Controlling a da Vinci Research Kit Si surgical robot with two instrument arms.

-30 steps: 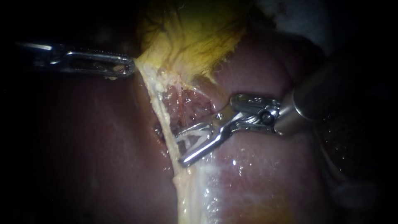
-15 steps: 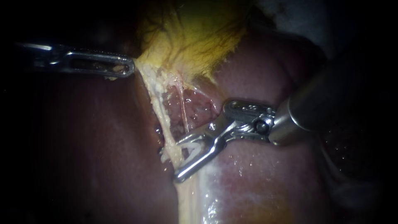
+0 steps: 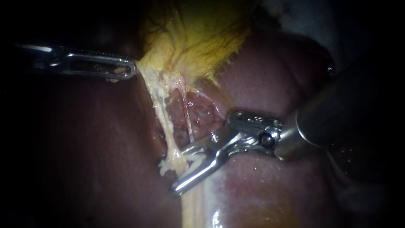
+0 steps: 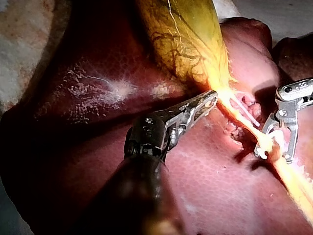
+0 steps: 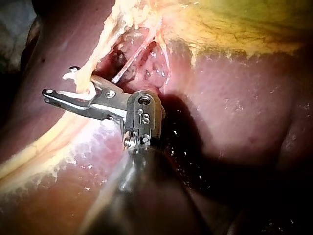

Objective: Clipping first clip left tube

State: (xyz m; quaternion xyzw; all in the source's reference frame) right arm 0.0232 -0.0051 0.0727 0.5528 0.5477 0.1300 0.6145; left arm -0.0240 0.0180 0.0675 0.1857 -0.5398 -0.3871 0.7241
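Left instrument (image 3: 128, 69): its jaws are closed on the lower edge of the gallbladder (image 3: 198, 38).
Right instrument (image 3: 180, 169): its jaws are spread wide, and a white clip (image 3: 196, 159) is carried between them, touched by both.
Left tube (image 3: 164, 118): a pale cord running from the gallbladder down over the liver (image 3: 261, 67); it is straddled low down by the clip.
Thin red tube (image 3: 187, 122): seen just beside the left tube, reaching down to the upper jaw.

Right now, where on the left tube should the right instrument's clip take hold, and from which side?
Grip the left tube on its taut stretch, where the right instrument straddles it, coming square from the tube's right. It runs straight and seems lifted off the liver there, so the open clip can cross it.
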